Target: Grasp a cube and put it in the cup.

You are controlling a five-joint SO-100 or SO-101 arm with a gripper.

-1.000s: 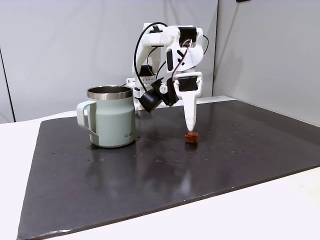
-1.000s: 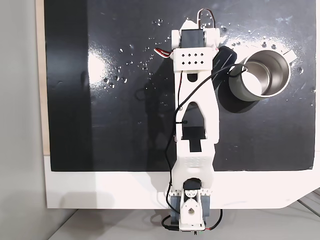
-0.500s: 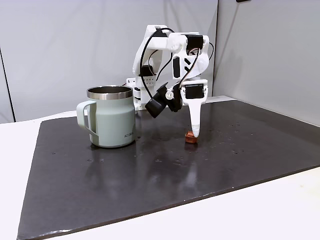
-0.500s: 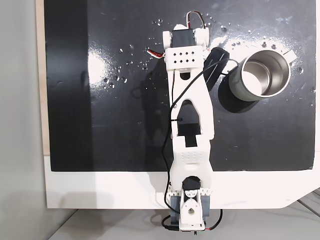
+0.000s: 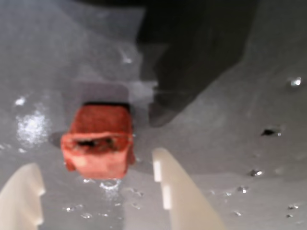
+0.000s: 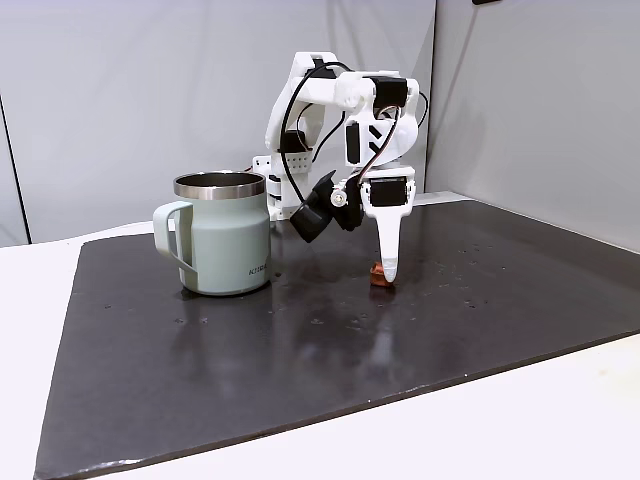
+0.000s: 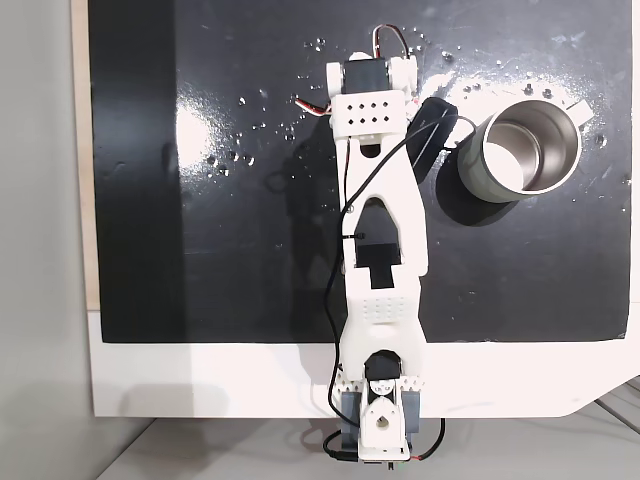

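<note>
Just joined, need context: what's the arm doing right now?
A single white arm is going for the cube, a tiny reddish-brown block on the dark mat. The gripper is down at the mat with its fingers open; in the wrist view the cube sits just ahead of the gap between them, not yet clamped. The cup, a pale green steel-lined mug, stands upright on the mat off to the left in the side-on fixed view, and its interior looks empty from above. The grasp has not yet happened.
</note>
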